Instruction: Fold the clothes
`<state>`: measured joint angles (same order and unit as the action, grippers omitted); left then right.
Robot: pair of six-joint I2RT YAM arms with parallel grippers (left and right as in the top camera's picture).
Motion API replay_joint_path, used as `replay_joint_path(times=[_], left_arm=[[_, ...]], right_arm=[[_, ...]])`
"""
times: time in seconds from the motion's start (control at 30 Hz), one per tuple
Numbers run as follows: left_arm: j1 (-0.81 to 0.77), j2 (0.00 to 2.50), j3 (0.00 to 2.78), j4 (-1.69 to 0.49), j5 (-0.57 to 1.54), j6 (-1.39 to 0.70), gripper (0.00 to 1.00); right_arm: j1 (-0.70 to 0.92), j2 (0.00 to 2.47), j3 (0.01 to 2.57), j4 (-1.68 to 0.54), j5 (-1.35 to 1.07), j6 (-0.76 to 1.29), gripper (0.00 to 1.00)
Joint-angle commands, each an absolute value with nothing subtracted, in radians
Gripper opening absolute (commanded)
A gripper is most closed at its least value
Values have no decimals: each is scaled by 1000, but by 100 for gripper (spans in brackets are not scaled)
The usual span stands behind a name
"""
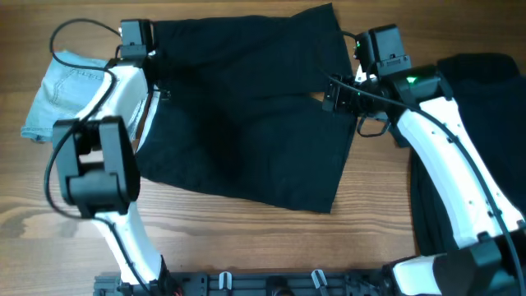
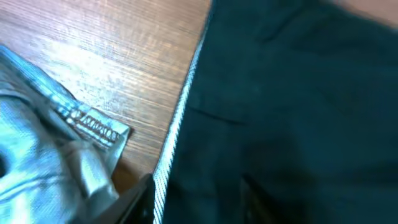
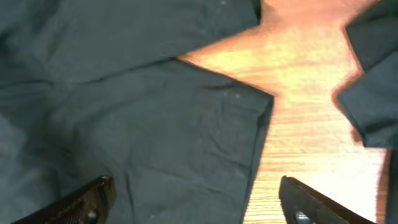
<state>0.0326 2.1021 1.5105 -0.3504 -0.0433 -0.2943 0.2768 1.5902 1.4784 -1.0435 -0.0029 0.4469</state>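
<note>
The black shorts (image 1: 246,123) lie spread flat on the wooden table, much wider than either gripper. My left gripper (image 1: 154,78) hovers at their left edge. In the left wrist view its fingers (image 2: 199,205) are apart, straddling a pale ribbed strip (image 2: 177,130) along the edge of the shorts (image 2: 292,112), with nothing held. My right gripper (image 1: 341,97) is over the right edge of the shorts. In the right wrist view its fingers (image 3: 199,202) are wide open above the shorts (image 3: 155,137), near a corner of the cloth, and hold nothing.
Light blue jeans (image 1: 62,90) lie folded at the far left, also in the left wrist view (image 2: 43,143). More black clothes (image 1: 485,78) are piled at the right under my right arm, with one edge in the right wrist view (image 3: 373,106).
</note>
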Motion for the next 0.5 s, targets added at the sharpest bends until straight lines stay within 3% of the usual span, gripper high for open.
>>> replay_joint_path(times=[0.0,0.27,0.33,0.47], left_arm=[[30,1911,1526,-418,-12,-292,47],[30,1616,1526,-804,-11,-293,50],[30,1589,1526,-902,-11,-293,51],[30,1602,1508,-1036,-20,-293,52]], right_arm=[[228,1706,1480,-1084,25,455,80],[111,1971,1480,-1002,-53,315,71],[111,2022,1480,-963,-54,315,57],[111,2084,1480,-922,-150,292,45]])
